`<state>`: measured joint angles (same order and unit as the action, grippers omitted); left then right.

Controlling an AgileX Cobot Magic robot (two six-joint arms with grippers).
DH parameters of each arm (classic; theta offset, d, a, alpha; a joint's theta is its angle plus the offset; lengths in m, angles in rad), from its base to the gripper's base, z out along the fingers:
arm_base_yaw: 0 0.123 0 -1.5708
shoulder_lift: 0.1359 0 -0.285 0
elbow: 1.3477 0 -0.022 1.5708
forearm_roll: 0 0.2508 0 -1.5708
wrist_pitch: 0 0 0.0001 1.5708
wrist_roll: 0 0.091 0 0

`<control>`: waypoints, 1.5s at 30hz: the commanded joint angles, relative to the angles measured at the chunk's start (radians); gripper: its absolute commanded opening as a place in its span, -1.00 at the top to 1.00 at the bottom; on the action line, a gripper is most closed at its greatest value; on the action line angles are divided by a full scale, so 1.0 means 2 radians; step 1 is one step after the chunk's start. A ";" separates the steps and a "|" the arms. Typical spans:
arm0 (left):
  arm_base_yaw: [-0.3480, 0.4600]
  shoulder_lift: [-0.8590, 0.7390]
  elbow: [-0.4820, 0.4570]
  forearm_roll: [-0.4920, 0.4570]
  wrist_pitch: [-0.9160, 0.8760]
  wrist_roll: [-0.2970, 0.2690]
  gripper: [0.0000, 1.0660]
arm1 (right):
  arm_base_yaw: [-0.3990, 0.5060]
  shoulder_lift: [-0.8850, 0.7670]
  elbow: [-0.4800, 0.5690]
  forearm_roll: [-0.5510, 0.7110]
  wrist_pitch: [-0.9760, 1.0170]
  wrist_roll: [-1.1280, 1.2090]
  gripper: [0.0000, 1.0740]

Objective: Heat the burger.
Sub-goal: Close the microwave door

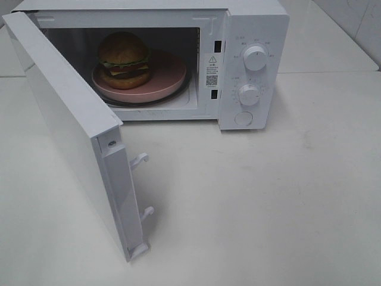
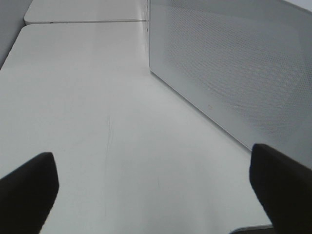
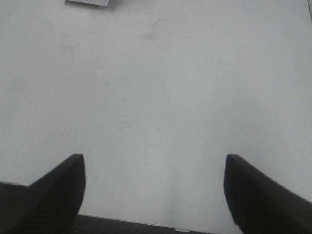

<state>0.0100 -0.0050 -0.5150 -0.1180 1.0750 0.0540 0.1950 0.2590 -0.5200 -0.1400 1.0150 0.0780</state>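
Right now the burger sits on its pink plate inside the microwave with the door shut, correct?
No: the door stands wide open, as the exterior high view shows. The burger does sit on the pink plate inside the microwave.

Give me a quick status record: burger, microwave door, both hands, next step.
burger: on the plate, inside the microwave
door: swung wide open
left hand: open, empty, out beside a perforated panel
right hand: open, empty, over the table
next step: probably push the door shut, then set the dials
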 commanded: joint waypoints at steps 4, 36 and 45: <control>-0.002 -0.009 0.000 -0.004 -0.005 -0.001 -0.88 | -0.036 -0.049 0.011 0.011 -0.009 -0.007 -0.42; -0.002 -0.009 0.000 -0.004 -0.005 -0.001 -0.88 | -0.082 -0.146 0.011 0.012 -0.009 -0.007 -0.42; -0.002 -0.009 0.000 -0.004 -0.005 -0.001 -0.88 | -0.082 -0.146 0.011 0.012 -0.009 -0.007 -0.42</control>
<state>0.0100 -0.0050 -0.5150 -0.1180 1.0750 0.0540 0.0360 -0.0030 -0.5000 -0.1120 1.0070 0.0750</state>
